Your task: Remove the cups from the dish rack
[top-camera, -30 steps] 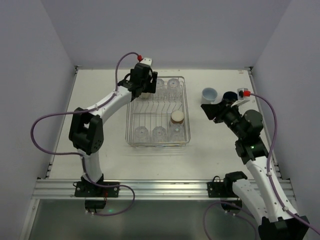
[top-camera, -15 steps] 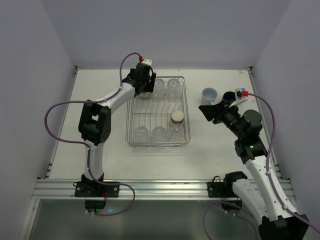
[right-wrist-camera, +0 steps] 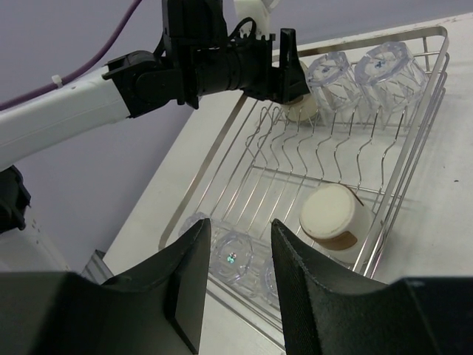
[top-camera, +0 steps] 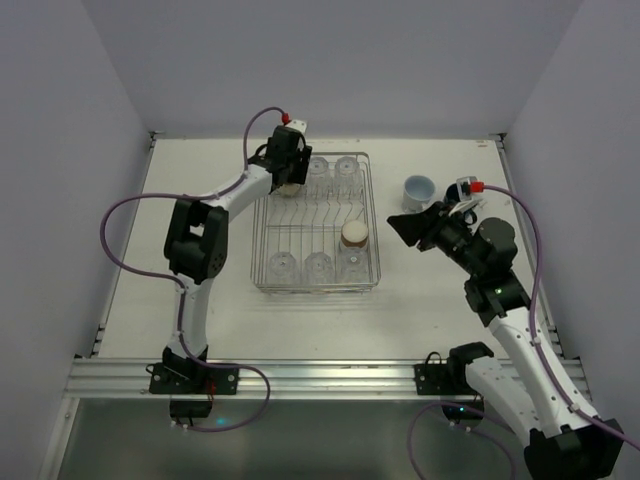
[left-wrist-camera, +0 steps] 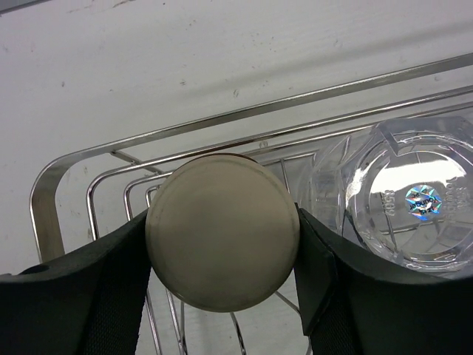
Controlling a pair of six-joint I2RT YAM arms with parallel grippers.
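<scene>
The silver wire dish rack (top-camera: 372, 225) sits mid-table. My left gripper (top-camera: 289, 172) is at its far left corner, shut on an upside-down beige cup (left-wrist-camera: 222, 231); both fingers (left-wrist-camera: 325, 274) press its sides. A clear ribbed tumbler (left-wrist-camera: 414, 200) stands right beside it. The rack also holds another far tumbler (top-camera: 346, 168), three near tumblers (top-camera: 318, 266) and a beige-and-brown cup (top-camera: 354, 236). My right gripper (top-camera: 408, 226) is open and empty, just right of the rack and above the table. In the right wrist view its fingers (right-wrist-camera: 188, 281) frame the near tumblers (right-wrist-camera: 233, 255).
A pale blue-grey cup (top-camera: 419, 187) stands on the table right of the rack, behind my right gripper. The dark blue mug is partly hidden by the right wrist. Walls enclose the table at the left, back and right.
The left arm's elbow swung in toward the rack and its gripper settled around the beige cup. My right gripper shifted a little left toward the rack.
</scene>
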